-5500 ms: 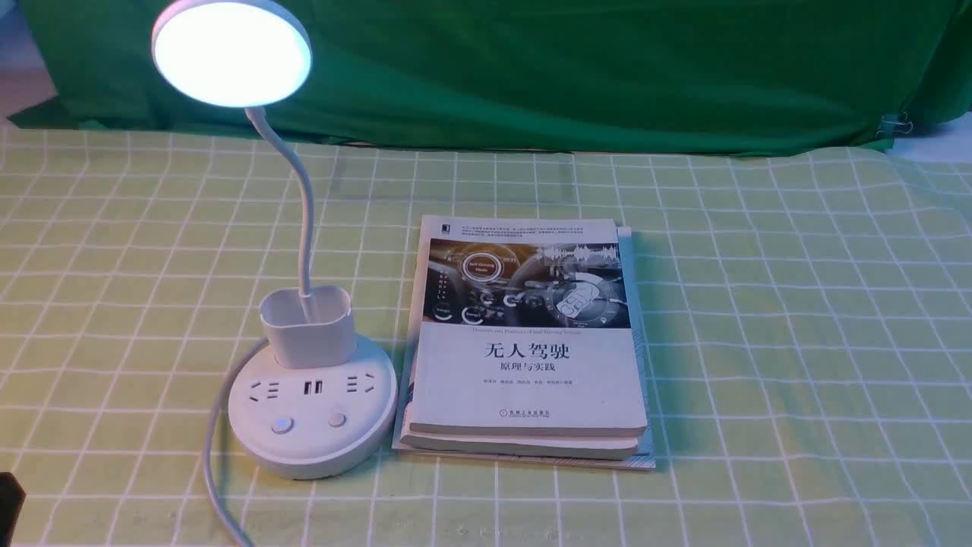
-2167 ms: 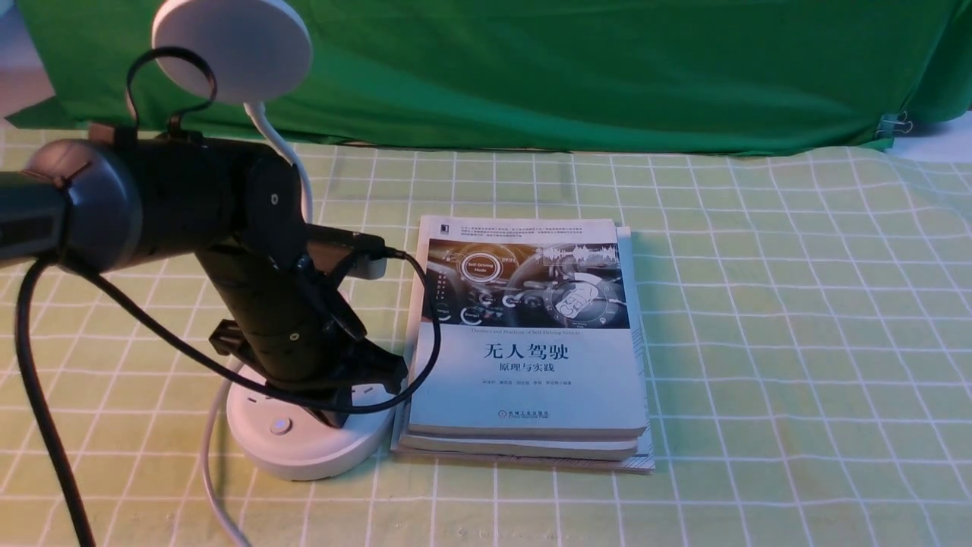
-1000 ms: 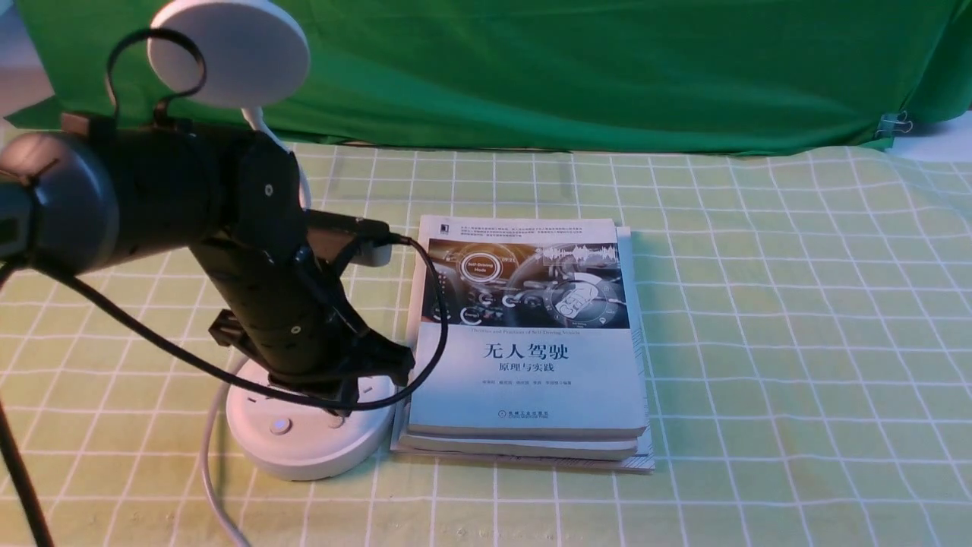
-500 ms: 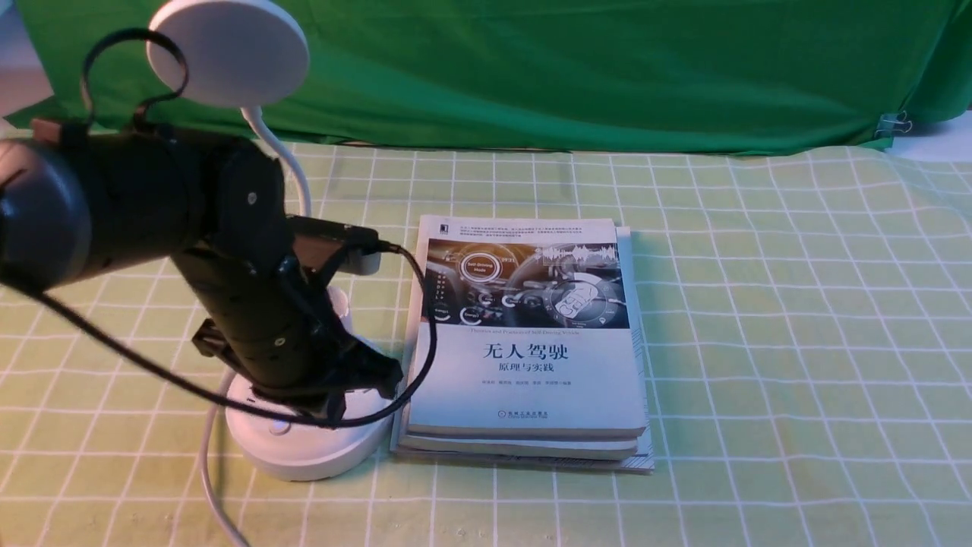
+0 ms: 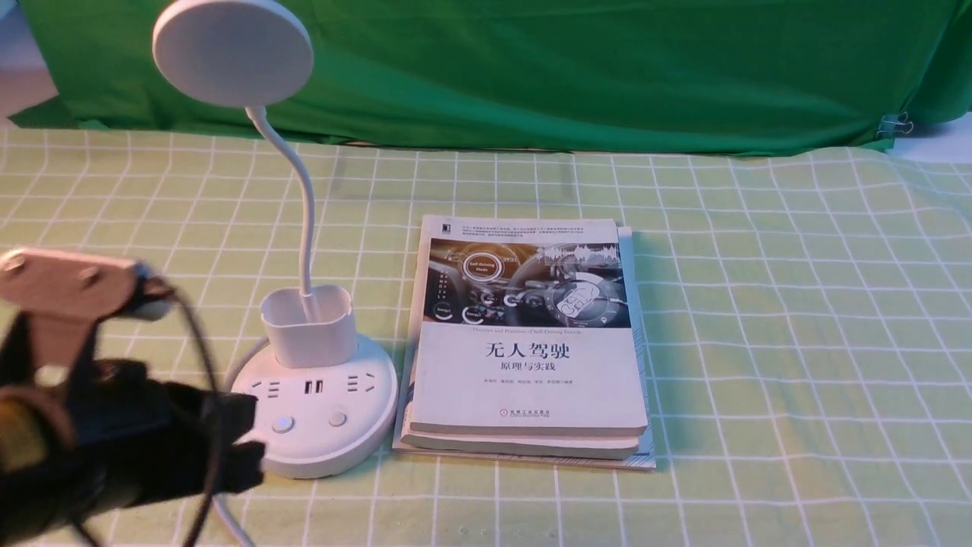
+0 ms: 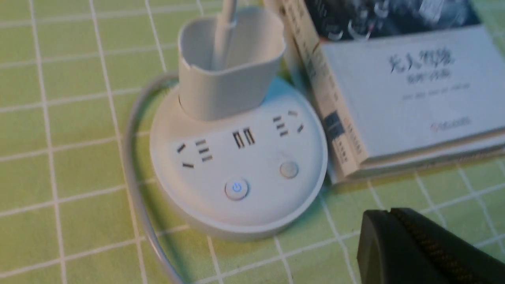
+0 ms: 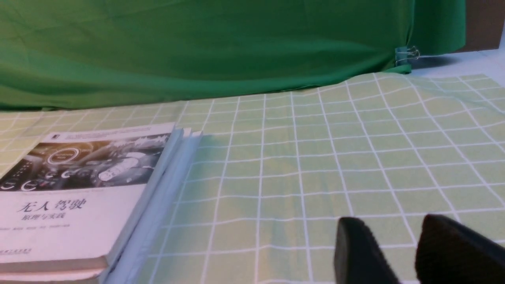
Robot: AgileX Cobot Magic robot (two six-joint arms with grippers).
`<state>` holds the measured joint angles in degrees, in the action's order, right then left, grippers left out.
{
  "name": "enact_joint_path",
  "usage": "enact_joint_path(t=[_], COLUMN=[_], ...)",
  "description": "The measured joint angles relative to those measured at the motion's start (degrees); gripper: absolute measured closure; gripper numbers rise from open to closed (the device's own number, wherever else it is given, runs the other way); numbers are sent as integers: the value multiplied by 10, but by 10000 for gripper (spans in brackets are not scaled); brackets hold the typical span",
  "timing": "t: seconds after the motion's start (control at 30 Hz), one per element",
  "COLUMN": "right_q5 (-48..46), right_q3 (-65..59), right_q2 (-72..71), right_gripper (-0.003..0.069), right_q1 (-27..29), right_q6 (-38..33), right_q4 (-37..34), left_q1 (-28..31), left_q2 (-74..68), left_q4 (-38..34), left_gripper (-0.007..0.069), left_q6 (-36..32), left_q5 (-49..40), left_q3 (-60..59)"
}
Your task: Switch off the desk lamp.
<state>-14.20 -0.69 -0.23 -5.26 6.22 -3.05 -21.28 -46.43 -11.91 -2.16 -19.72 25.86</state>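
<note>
The white desk lamp [image 5: 313,395] stands left of centre in the front view. Its round disc head [image 5: 232,52] is dark, above a thin neck and a small cup holder [image 5: 309,325]. The round base [image 6: 236,173] shows its sockets, a button with a blue power mark [image 6: 236,188] and a plain button [image 6: 288,169]. My left gripper [image 5: 243,444] is shut and empty, low at the front left, just clear of the base; in the left wrist view [image 6: 388,213] it hangs over the cloth in front of the base. My right gripper [image 7: 388,232] is open over bare cloth.
A stack of books [image 5: 528,342] lies right beside the lamp base; it also shows in the right wrist view [image 7: 85,189]. The lamp's white cord [image 5: 216,425] curves round the base's left side toward the front edge. A green backdrop [image 5: 569,68] closes the back of the checked cloth.
The lamp head went from lit to dark. My left arm has since pulled back from over the base toward the front left, uncovering the cup holder and buttons.
</note>
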Motion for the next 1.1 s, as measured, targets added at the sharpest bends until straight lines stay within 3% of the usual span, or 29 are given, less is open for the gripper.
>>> enact_joint_path(t=[0.3,0.67,0.77,0.9,1.1], right_q5=[0,-1,-1,-1,-1], right_q3=[0,0,0,0,0], right_q2=[0,0,0,0,0], right_gripper=[421,421,421,421,421], right_q1=[0,0,0,0,0], right_q6=[1,0,0,1,0], right_q4=[0,0,0,0,0], left_q1=[0,0,2,65,206], left_q2=[151,166,183,267,390], left_q4=[18,39,54,53,40], left_gripper=[623,623,623,623,623], left_q6=[5,-8,-15,-34,-40], left_q5=[71,77,123,194,159], left_q3=[-102,-111,-126,-170,-217])
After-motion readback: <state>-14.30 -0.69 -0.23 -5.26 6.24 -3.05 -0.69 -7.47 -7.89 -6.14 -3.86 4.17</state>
